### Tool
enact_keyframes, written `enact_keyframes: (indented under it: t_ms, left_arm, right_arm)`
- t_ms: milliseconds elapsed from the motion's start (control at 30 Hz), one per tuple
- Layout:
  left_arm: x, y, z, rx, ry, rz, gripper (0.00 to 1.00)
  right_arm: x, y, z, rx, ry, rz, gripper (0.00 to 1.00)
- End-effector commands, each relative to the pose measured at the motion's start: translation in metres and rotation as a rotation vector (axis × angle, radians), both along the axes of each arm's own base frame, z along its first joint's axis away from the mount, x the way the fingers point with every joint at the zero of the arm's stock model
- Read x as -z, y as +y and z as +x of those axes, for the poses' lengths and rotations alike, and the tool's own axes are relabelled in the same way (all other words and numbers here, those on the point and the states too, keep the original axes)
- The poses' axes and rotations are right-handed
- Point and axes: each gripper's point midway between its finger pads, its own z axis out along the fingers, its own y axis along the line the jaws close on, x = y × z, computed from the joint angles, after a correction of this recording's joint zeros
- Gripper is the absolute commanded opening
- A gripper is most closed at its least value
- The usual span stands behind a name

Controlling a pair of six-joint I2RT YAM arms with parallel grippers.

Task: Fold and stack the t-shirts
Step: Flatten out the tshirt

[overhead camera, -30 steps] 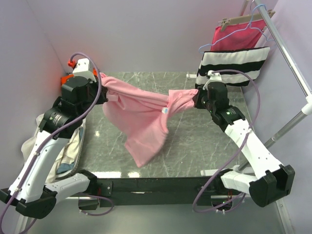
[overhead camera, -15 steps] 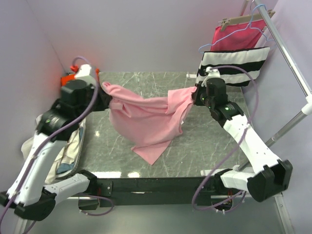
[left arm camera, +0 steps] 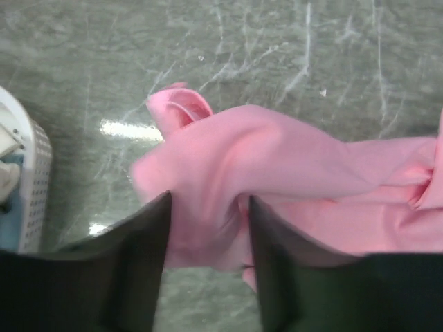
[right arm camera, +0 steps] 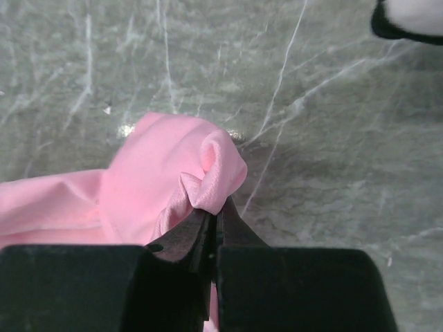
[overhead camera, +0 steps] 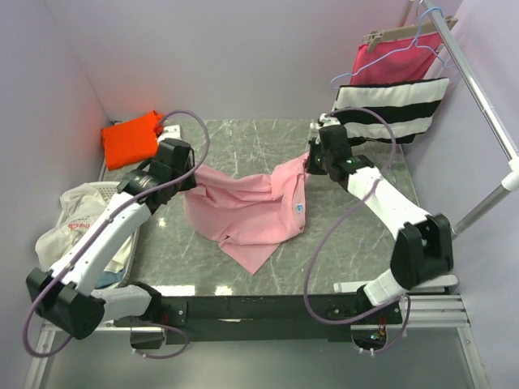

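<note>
We see the soft pink t-shirt (overhead camera: pixel 247 212) lying rumpled mid-table on the veined grey marble top (overhead camera: pixel 357 235), draped between 2 grippers. The left gripper (left arm camera: pixel 208 207) has its jaws parted, with loose cloth bunched between them. The right gripper (right arm camera: pixel 216 207) pinches a puckered fold tight. The orange t-shirt (overhead camera: pixel 130 139) sits as a squarish bundle at the far-left corner.

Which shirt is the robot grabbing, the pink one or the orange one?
The pink t-shirt, pinched in the right tool; the orange t-shirt sits untouched in the far left corner.
</note>
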Motion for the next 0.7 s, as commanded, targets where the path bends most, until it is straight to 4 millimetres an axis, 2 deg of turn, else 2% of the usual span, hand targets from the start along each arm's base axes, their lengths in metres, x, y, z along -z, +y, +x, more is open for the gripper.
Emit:
enact_keyframes:
  t_ms: [0, 33, 100, 133, 167, 200, 233, 300, 433, 533, 667]
  left_arm:
    - [0.006, 0.013, 0.036, -0.115, -0.079, 0.04, 0.93]
    - [0.022, 0.017, 0.043, -0.143, -0.043, 0.072, 0.99]
    - [0.038, 0.026, 0.056, -0.17, 0.0, 0.065, 0.99]
    - [0.055, 0.029, 0.065, -0.188, 0.042, 0.074, 0.99]
    - [0.063, 0.032, 0.072, -0.211, 0.055, 0.065, 0.99]
    - [0.064, 0.03, 0.079, -0.211, 0.056, 0.062, 0.99]
    - [0.074, 0.027, 0.088, -0.21, 0.062, 0.068, 0.99]
    - [0.082, 0.018, 0.096, -0.165, 0.079, 0.066, 0.99]
    - [0.124, 0.01, 0.099, -0.114, 0.193, 0.109, 0.99]
    - [0.143, 0.01, 0.096, -0.114, 0.225, 0.115, 0.99]
    - [0.157, 0.009, 0.092, -0.131, 0.25, 0.087, 0.98]
  right_arm:
    - [-0.028, 0.01, 0.036, 0.004, -0.088, 0.038, 0.0]
    - [-0.018, 0.012, 0.041, 0.005, -0.067, 0.024, 0.0]
    - [-0.021, 0.014, 0.051, 0.005, -0.078, 0.019, 0.0]
    - [-0.012, 0.016, 0.055, 0.002, -0.056, 0.012, 0.0]
    - [-0.016, 0.018, 0.06, 0.0, -0.063, 0.015, 0.0]
    - [-0.014, 0.02, 0.062, -0.008, -0.061, 0.016, 0.0]
    - [-0.01, 0.021, 0.065, -0.011, -0.052, 0.011, 0.0]
    - [-0.009, 0.023, 0.066, -0.018, -0.046, 0.016, 0.0]
    - [-0.003, 0.025, 0.065, -0.029, -0.036, 0.018, 0.0]
    - [0.002, 0.024, 0.065, -0.031, -0.029, 0.014, 0.0]
    - [0.009, 0.023, 0.065, -0.03, -0.014, 0.005, 0.0]
